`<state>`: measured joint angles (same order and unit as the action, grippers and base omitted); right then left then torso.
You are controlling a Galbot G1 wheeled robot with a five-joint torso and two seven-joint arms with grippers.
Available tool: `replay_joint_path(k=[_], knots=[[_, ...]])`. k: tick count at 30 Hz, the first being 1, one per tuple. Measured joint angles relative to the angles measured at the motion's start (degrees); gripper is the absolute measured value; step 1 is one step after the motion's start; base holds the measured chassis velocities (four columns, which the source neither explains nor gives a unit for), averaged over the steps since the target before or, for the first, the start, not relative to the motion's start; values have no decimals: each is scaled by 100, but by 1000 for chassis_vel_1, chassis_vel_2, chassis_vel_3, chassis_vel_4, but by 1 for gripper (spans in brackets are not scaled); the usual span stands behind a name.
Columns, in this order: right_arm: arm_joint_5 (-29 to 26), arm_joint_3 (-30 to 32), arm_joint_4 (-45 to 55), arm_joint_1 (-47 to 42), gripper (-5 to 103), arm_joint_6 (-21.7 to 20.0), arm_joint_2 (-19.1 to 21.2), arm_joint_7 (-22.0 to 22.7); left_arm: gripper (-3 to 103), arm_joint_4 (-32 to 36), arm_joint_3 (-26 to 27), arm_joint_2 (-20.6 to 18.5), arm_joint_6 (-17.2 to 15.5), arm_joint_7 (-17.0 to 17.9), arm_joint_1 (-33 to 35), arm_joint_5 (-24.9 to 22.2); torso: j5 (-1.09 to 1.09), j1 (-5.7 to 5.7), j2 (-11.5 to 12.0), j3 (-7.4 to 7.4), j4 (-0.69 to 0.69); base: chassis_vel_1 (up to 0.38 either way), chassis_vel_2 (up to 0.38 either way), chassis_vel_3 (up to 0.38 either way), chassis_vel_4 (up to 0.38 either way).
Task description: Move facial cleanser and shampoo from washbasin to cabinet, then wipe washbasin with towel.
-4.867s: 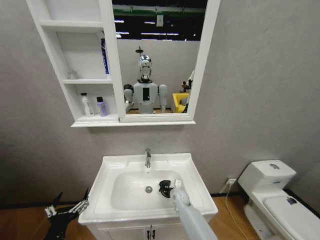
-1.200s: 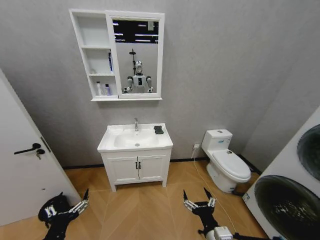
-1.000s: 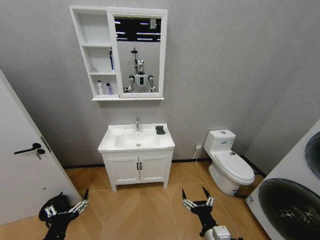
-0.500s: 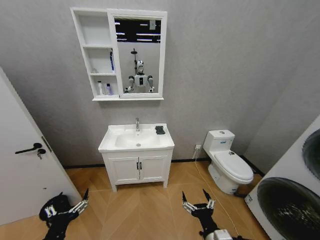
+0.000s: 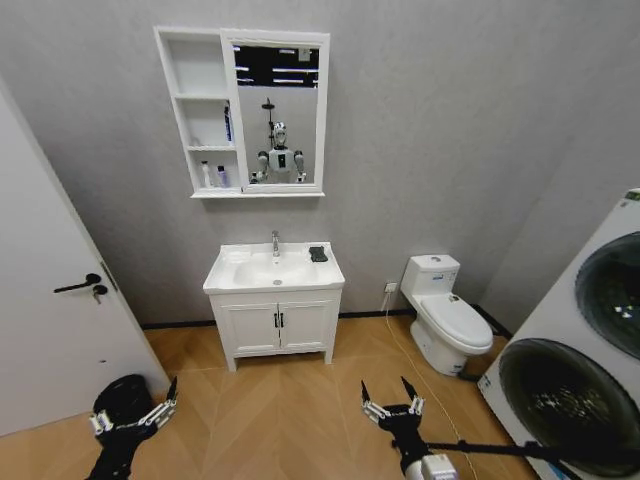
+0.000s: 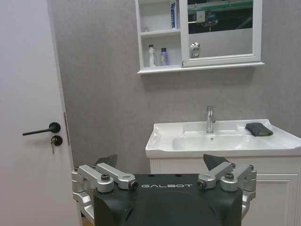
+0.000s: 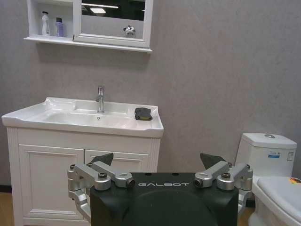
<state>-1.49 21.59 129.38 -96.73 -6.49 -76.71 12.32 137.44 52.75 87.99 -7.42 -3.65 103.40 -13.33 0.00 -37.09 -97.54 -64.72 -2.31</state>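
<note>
Two small bottles (image 5: 212,176) are standing in the cabinet (image 5: 200,110), labels unreadable; the towel (image 5: 318,254) is lying on the washbasin (image 5: 272,270). Left claw (image 5: 132,413) and right claw (image 5: 387,401) are hanging spread wide, empty.

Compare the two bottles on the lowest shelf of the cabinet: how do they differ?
The white bottle is taller and slim-necked; the purple bottle is shorter, with a dark cap. The white one stands nearer the cabinet's outer wall, the purple nearer the mirror. Both stand upright, side by side.
</note>
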Motion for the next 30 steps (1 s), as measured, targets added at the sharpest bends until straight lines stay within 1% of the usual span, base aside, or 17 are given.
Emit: replay_joint_path(k=[1, 7, 9, 14, 22, 26, 30], knots=[[2, 24, -6, -2, 100, 18, 3, -23, 100, 0, 0, 0, 0, 0, -1, 0, 0, -2, 2, -1, -2, 43, -65, -5, 10], [136, 59, -3, -35, 100, -31, 11, -129, 100, 0, -1, 0, 0, 0, -3, 0, -1, -17, 8, -4, -1, -36, 15, 31, -29], [238, 30, -2, -33, 100, -59, -16, -139, 100, 0, -1, 0, 0, 0, -3, 0, 0, -17, 8, -4, 1, -54, 50, 64, -57], [413, -9, -15, -58, 100, -73, -34, -188, 100, 0, -1, 0, 0, 0, -2, 0, 0, -11, 6, -3, 0, -6, 11, 25, -18], [422, -19, -17, -83, 100, -73, -36, -217, 100, 0, -1, 0, 0, 0, -2, 0, 0, -8, 5, -2, 0, 33, 5, -27, -11], [414, -31, -28, -88, 100, -67, -40, -225, 100, 0, 0, 0, 0, 0, -2, 0, 0, -9, 5, -2, 0, 102, 92, -71, -89], [335, -41, -77, -35, 100, 98, -73, -226, 100, 0, 0, 0, 0, 0, -2, 0, -1, -11, 6, -2, 0, 76, 86, -53, -81]])
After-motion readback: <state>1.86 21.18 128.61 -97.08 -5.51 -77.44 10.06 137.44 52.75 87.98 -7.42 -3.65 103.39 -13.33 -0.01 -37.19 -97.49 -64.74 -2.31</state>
